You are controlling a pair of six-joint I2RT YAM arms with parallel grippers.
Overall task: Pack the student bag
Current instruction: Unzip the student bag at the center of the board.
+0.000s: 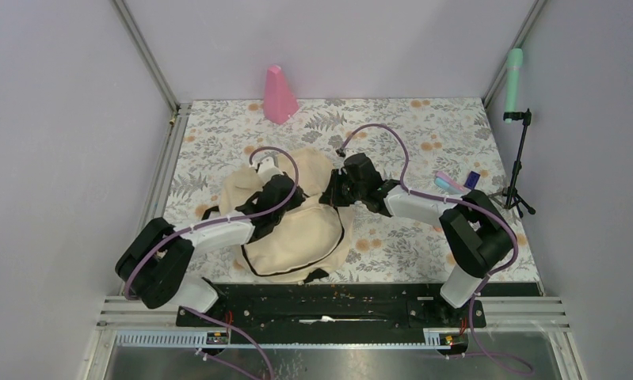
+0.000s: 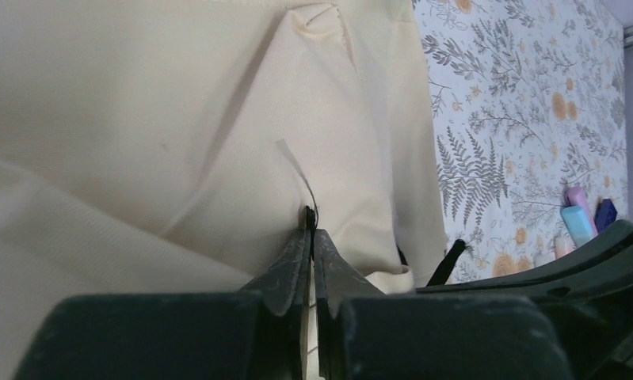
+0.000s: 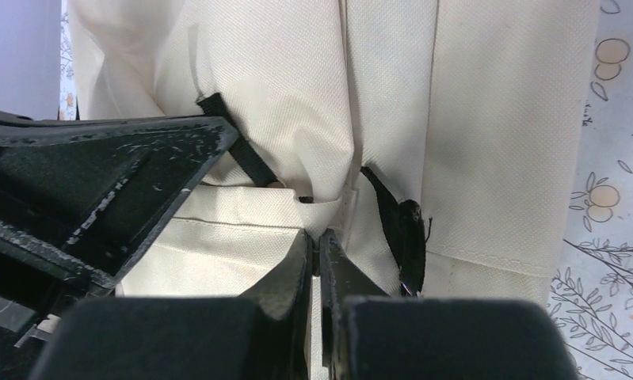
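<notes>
well, the student bag (image 1: pixel 297 233) lies slumped on the floral table (image 1: pixel 424 134), a little toward 8 o'clock of the table's middle, with its dark zipper line curving along the near edge. i cannot tell from any view whether that zipper is parted; no mouth of the bag shows.

both my arms are on it. the left gripper (image 2: pixel 310 226) sits on the upper part of the bag, at about 12 o'clock of it, jaws clenched on a small dark tab with a pale strip trailing from it; it may be a zipper pull, but i can't be sure. the right gripper (image 3: pixel 316 241) meets the bag's edge at about 1 o'clock, jaws pressed together on a fold of cream fabric, just beside a black strap (image 3: pixel 242 142) and a black buckle (image 3: pixel 408 237).

outward from there, a cluster of small items (image 1: pixel 455 182), pink, light blue and dark blue, lies at 3 o'clock of the bag, well apart from it. a pink cone (image 1: pixel 280 95) stands at 12 o'clock near the far edge.

my reading: packing has barely begun. the bag is gripped at two points, probably to pull it open, and those small items are outside it. opening, loading and closing are all left to do.
</notes>
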